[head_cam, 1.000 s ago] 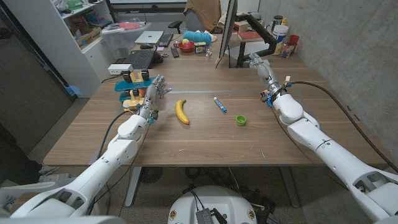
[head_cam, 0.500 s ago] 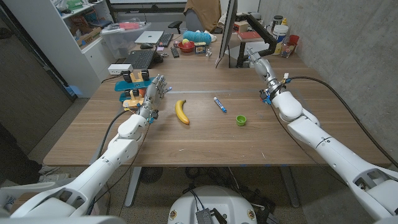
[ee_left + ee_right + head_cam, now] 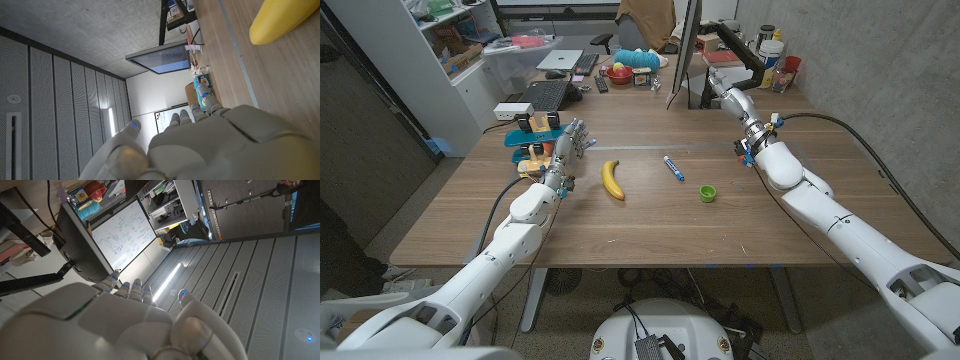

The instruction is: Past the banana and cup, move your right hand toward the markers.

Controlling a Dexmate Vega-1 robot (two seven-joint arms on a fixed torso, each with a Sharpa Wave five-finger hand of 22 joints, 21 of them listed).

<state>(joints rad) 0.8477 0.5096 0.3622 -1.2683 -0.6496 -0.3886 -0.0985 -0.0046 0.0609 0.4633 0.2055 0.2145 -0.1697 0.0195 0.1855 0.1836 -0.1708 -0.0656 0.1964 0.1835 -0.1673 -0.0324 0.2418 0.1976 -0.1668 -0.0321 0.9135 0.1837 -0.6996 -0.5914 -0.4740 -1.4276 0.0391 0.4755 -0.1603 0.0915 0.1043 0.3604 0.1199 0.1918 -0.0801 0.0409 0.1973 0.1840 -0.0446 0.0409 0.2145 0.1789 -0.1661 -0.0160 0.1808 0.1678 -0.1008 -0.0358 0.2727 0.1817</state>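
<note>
Two hands: your right hand (image 3: 722,88) is raised at the table's far right, holding nothing, fingers extended and slightly apart toward the monitor (image 3: 685,50); your left hand (image 3: 567,148) stands with fingers spread, holding nothing, just left of the banana (image 3: 612,179).
Marker: one blue marker (image 3: 673,167) lies mid-table, nearer you than the right hand.
Cup: the small green cup (image 3: 707,193) sits right of the banana; you cannot tell its contents.
Open room: bare wood (image 3: 650,230) runs along the near edge.
Far edge: laptop (image 3: 544,95) and a fruit bowl (image 3: 619,74) crowd it.
</note>
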